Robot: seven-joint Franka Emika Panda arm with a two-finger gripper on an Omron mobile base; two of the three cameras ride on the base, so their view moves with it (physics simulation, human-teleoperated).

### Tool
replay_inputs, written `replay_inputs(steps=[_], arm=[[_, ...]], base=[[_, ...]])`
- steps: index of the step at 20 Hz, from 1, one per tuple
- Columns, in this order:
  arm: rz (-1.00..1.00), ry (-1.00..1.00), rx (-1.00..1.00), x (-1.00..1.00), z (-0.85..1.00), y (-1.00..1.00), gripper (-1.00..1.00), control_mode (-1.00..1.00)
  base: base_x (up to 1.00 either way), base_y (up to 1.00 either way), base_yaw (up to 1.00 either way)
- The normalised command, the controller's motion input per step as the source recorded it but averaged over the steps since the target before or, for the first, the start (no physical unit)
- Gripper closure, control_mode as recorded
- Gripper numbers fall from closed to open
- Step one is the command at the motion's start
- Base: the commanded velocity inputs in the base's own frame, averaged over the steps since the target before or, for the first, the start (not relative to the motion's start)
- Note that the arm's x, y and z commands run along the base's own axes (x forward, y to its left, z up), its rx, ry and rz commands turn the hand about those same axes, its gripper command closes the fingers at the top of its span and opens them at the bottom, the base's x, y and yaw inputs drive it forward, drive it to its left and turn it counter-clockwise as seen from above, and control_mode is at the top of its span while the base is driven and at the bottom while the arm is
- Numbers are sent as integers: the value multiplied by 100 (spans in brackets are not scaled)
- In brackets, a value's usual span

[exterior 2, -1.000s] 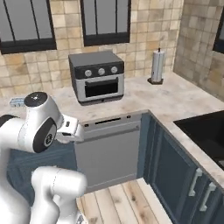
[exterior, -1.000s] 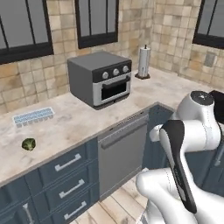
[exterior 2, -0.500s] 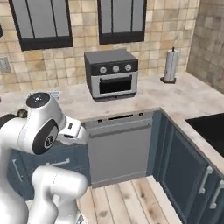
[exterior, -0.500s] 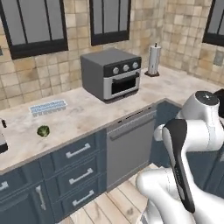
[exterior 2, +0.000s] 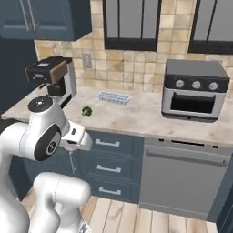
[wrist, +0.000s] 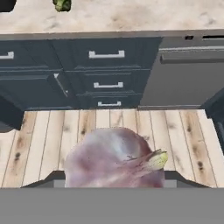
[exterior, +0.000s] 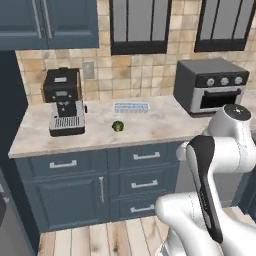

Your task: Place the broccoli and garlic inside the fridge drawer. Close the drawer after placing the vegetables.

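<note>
In the hand view the garlic (wrist: 109, 157), a pinkish-white bulb with a pale pointed tip, sits between the fingers of my gripper (wrist: 113, 177), which is shut on it above the wooden floor. The broccoli (exterior: 118, 126), a small dark green floret, lies on the marble counter (exterior: 150, 127) in front of a ribbed tray. It also appears as the broccoli (exterior 2: 86, 110) from the right base and the broccoli (wrist: 62, 4) at the hand view's top left edge. The fridge drawer is out of view.
A black coffee machine (exterior: 64, 102) stands on the counter's left end and a toaster oven (exterior: 212, 85) on its right. The ribbed tray (exterior: 131, 106) lies near the wall. Blue drawers (wrist: 107, 54) and a dishwasher (exterior 2: 182, 177) front the counter. A tall dark unit (exterior: 10, 150) rises at far left.
The base has turned left, so the whole scene slid right: the toaster oven went from centre to the right and the coffee machine came into view. The broccoli has stayed on the counter.
</note>
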Motion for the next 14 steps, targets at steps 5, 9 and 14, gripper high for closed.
replay_inputs(steps=[5, 9, 14], arm=[[0, 0, 0, 0, 0, 0, 100, 100], [0, 0, 0, 0, 0, 0, 100, 100], [0, 0, 0, 0, 0, 0, 100, 100]], base=[[-34, 5, 73], [-25, 34, 73], [-7, 68, 74]])
